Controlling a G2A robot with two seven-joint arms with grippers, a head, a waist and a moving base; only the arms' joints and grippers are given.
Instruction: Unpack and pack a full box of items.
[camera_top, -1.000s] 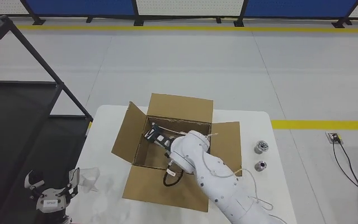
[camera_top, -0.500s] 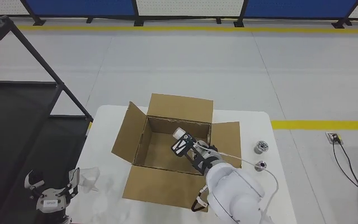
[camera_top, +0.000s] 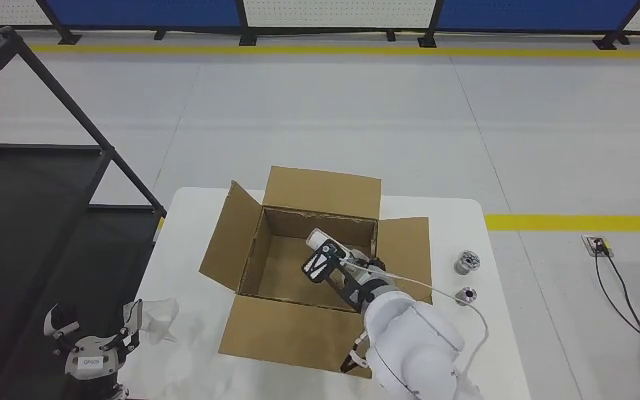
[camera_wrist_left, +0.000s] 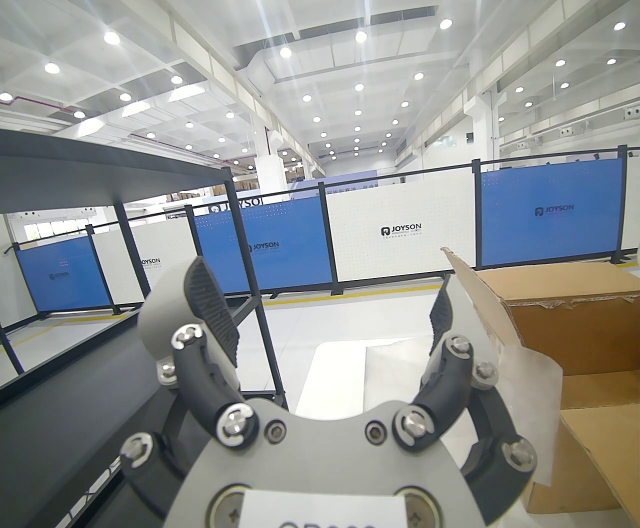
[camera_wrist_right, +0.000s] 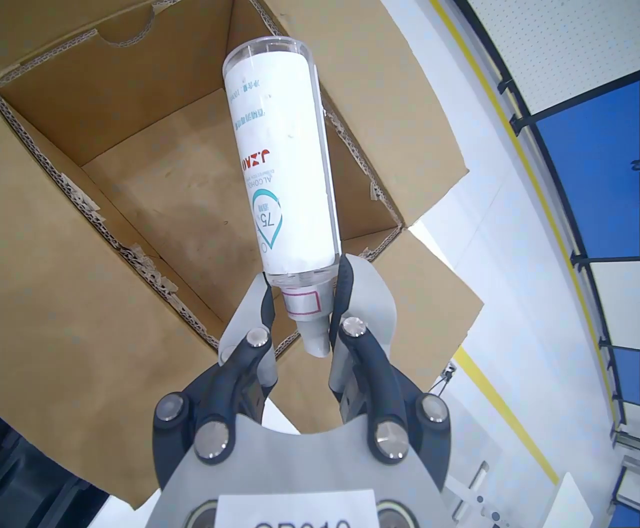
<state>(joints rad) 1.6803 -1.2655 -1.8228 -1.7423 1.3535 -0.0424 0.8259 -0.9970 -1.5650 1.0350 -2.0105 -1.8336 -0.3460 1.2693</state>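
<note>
The right end effector is gripping a white-labelled alcohol spray bottle by its neck, its two dark pads pressing against either side just below the label while the nozzle is pointing back toward the wrist. The bottle is hanging tilted over the opening of the cardboard box, near the centre of the top view, with its clear base aiming toward the upper left of the frame and the box's brown floor showing beneath it. The box is sitting with all four flaps folded outward on the white table. To the right of the box, a small metal spool is standing on the table, and a second metal spool is standing just below it in the frame, both apart from the box's right flap. In the lower left corner of the top view, the left end effector is hovering beside the table's edge with its ribbed fingers spread wide and nothing between them, next to a clear plastic sheet and a black metal rack.
</note>
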